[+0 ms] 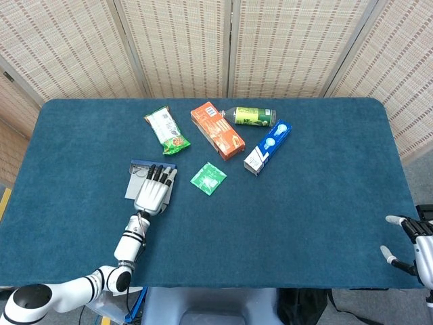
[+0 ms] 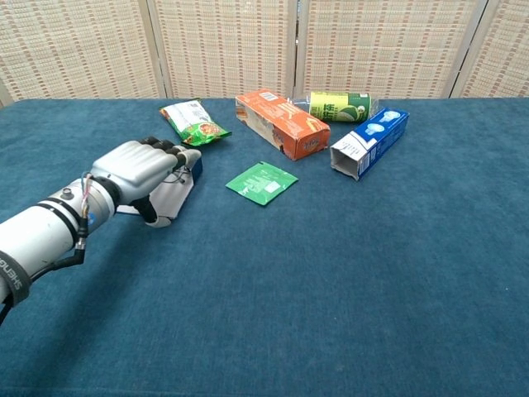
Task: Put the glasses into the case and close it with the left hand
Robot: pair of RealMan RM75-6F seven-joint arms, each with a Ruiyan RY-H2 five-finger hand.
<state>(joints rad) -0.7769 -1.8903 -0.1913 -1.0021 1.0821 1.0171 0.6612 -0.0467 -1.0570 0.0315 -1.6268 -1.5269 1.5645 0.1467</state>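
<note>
Case open, contents hidden under left robot hand, grasp unclear

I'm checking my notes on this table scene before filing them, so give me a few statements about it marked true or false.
1. The left hand is over the glasses case. True.
2. The orange box stands upright. False: it lies flat on the table.
3. The green sachet lies apart from the orange box. True.
4. The right hand holds the blue box. False: it is at the table's near right edge, fingers apart, holding nothing.
5. The bottle lies on its side behind the blue box. True.
</note>
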